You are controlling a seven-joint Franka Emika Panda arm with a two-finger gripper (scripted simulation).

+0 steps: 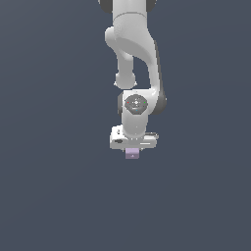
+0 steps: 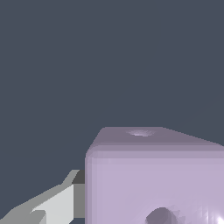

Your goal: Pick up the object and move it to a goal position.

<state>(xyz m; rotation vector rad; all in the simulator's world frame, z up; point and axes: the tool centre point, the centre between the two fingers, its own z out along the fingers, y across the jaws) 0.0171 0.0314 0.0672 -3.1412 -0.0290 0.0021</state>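
Observation:
The object, a small pale lilac cube (image 1: 131, 154), shows just below the white gripper hand (image 1: 132, 148) in the exterior view. Only the cube's lower part shows under the hand; the fingers are hidden there. In the wrist view the cube (image 2: 153, 175) fills the lower right, very close to the camera, with a dark dot on its near face. One pale grey finger (image 2: 57, 203) presses flat against the cube's side. The other finger is out of frame. The gripper looks shut on the cube.
The white arm (image 1: 132, 54) reaches down from the top of the exterior view. A plain dark blue-grey surface (image 1: 49, 186) lies all around it. No goal marker shows in either view.

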